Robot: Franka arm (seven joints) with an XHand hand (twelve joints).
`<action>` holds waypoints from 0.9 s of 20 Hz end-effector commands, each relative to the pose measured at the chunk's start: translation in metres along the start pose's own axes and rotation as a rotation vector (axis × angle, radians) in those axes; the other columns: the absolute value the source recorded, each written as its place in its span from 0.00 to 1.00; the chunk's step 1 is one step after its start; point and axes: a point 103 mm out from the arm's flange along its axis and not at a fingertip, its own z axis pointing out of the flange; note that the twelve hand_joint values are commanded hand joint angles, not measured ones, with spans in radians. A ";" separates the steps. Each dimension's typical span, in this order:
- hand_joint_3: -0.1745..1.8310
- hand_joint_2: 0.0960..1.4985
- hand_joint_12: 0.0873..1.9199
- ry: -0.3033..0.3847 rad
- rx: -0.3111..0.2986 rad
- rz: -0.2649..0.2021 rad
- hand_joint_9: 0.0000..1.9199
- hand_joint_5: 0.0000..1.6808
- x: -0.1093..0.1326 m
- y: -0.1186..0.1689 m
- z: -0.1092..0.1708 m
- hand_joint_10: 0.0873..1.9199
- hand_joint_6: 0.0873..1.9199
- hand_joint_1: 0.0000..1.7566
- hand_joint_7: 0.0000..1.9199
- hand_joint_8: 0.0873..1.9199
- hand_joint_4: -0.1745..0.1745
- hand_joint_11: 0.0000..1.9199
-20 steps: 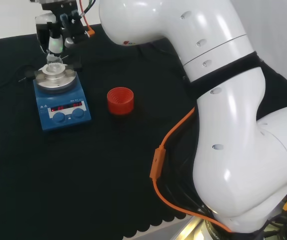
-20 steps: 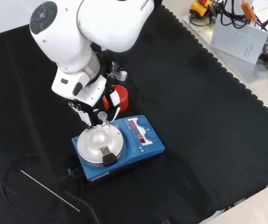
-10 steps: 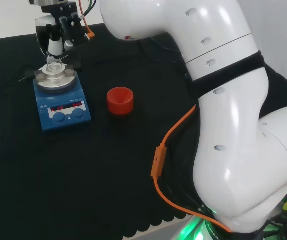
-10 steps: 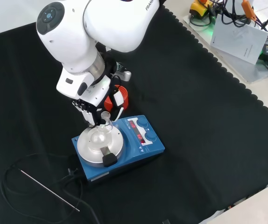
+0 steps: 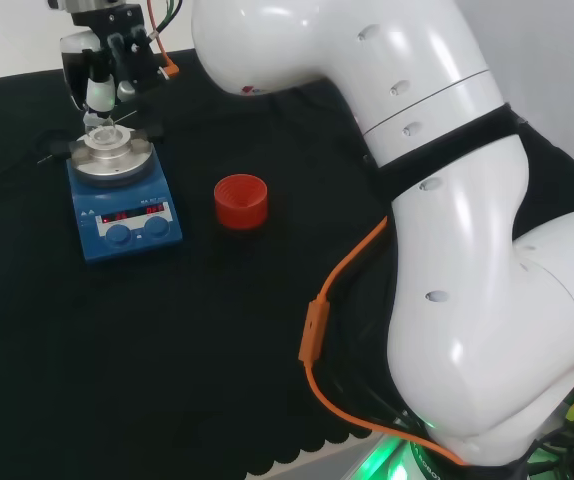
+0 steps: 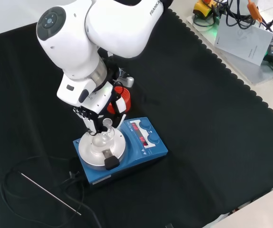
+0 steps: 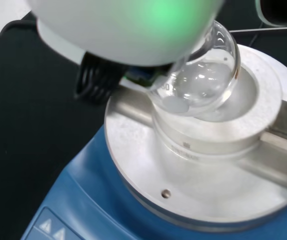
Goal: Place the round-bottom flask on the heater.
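The flask (image 7: 203, 75) is tilted just over the heater (image 6: 120, 149) cup, neck at 12 o'clock, by the hand (image 6: 94, 118); whether the fingers close on it is unclear.

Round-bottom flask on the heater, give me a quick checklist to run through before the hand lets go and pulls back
1. Flask over the well: ok. The round-bottom flask is still just over the round recess of the heater.
2. Flask settled upright: not ok. In the wrist view it leans, its neck angled toward the hand.
3. Hand's hold on the neck: cannot tell. The fingers are at the neck in the front view, but whether they close on it is unclear.
4. Path upward for the hand: ok. Nothing stands above the heater.
5. Red ribbed ring: ok. It stands apart from the heater on the cloth.
6. Flask contents: cannot tell.
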 end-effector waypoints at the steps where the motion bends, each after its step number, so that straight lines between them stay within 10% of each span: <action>1: 0.57 0.27 0.33 -0.005 0.027 -0.009 0.91 0.76 0.011 0.009 0.012 0.16 0.37 0.76 0.70 0.36 0.00 0.80; 18: 0.57 0.26 0.34 0.059 0.042 -0.008 0.81 0.77 -0.002 0.002 0.020 0.27 0.36 0.80 0.67 0.38 0.00 0.79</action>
